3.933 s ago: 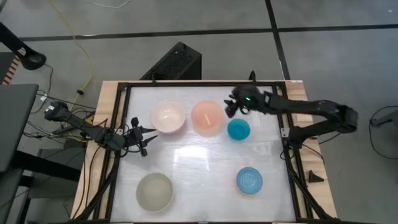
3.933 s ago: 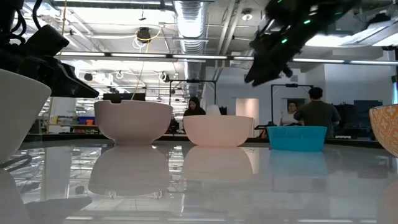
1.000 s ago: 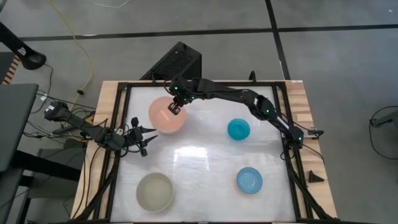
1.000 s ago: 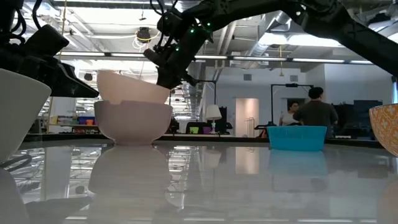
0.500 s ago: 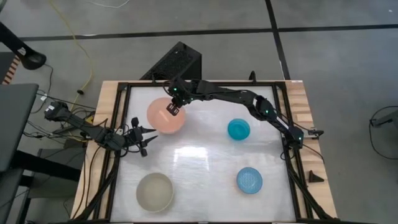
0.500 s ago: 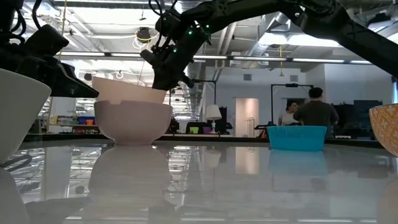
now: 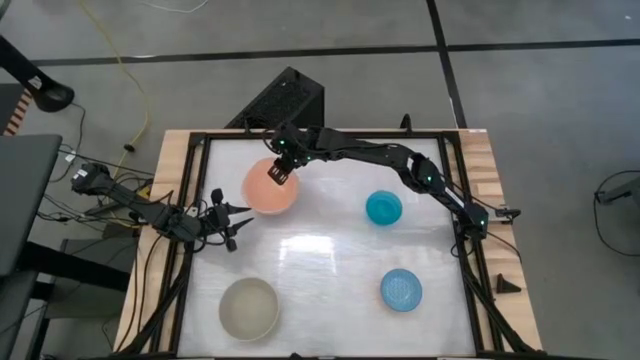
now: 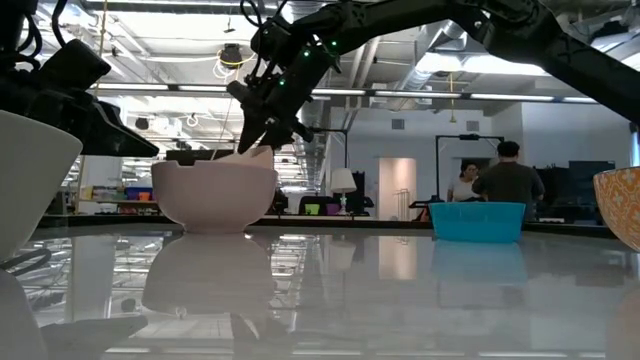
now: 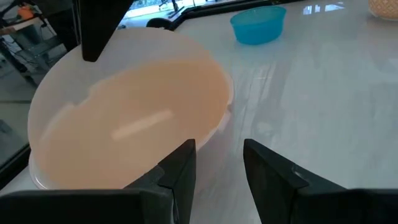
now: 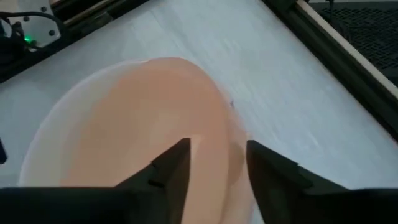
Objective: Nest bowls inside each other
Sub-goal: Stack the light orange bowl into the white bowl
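Plastic, light and stiff: your salmon-pink bowl (image 7: pixel 269 186) sits nested in the cream-white bowl (image 8: pixel 213 193) at far left of the surface (image 7: pixel 330 250). Right pincer (image 7: pixel 277 174) stands open over its rim; take thin, slippery rims edgewise.

Grey tiled floor (image 7: pixel 520 90) around the table, yellow cable (image 7: pixel 128 75) trailing across it. Behind: open office, exposed ceiling ducts (image 8: pixel 305 30), strip lights, two people (image 8: pixel 505 180) standing near a doorway.
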`<state>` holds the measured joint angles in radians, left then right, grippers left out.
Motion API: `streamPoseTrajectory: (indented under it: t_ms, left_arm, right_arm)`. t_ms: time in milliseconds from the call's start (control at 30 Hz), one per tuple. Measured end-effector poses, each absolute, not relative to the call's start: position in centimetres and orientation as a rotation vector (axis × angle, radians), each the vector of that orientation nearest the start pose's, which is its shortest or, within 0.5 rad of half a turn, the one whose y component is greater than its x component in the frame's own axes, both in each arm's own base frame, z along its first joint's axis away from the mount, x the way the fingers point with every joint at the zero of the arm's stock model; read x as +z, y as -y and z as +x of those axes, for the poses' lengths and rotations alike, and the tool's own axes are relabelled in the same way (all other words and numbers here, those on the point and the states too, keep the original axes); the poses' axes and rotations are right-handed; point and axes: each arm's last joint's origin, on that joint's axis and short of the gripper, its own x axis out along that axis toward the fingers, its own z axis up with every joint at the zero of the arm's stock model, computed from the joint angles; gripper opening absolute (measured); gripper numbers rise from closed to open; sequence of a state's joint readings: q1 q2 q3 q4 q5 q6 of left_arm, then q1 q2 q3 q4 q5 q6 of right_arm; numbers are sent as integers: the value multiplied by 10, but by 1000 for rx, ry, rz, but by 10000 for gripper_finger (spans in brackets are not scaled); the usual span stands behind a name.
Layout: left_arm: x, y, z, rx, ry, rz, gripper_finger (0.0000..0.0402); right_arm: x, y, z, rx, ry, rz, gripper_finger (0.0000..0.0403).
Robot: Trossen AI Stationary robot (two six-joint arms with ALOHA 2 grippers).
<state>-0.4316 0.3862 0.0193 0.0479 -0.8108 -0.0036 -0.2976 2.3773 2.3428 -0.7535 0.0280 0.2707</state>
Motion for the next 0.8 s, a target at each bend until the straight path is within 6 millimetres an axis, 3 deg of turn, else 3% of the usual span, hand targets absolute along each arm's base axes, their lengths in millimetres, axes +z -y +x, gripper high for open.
streamPoseTrajectory:
  t_ms: [200, 333, 467, 533, 700, 800]
  left_arm:
    - [144, 26, 108, 377, -261, 183, 125]
    - [144, 26, 108, 377, -261, 184, 125]
    - [144, 26, 108, 377, -261, 184, 125]
    - [144, 26, 108, 377, -261, 183, 125]
    - [144, 26, 108, 377, -260, 183, 125]
    - [144, 26, 108, 377, -260, 183, 125]
  right_arm:
    - [295, 162, 489, -417, -702, 332, 239]
    - [322, 161, 476, -401, -666, 301, 235]
    - [335, 151, 471, -185, -659, 321, 204]
    - [332, 148, 472, -97, -665, 345, 165]
    - [297, 150, 480, 36, -680, 343, 26]
    - [281, 155, 482, 59, -656, 348, 25]
